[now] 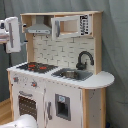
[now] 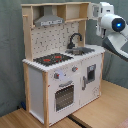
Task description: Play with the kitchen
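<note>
Open air lies above the kitchen's [image 2: 60,75] stovetop [image 1: 36,66] and sink [image 1: 71,75]. The faucet [image 1: 84,59] rises beside the sink, and the hood [image 1: 38,29] and upper shelf [image 2: 75,11] close the space overhead.

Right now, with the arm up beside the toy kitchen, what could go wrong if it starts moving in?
1. The arm sits close to the upper shelf end of the kitchen; a sideways sweep could strike the wooden side panel and shove the whole unit.
2. The black faucet stands tall over the sink, so a low reach across the counter could snag it.
3. The gripper is visible in both views, but its clearance is hard to judge.
</note>
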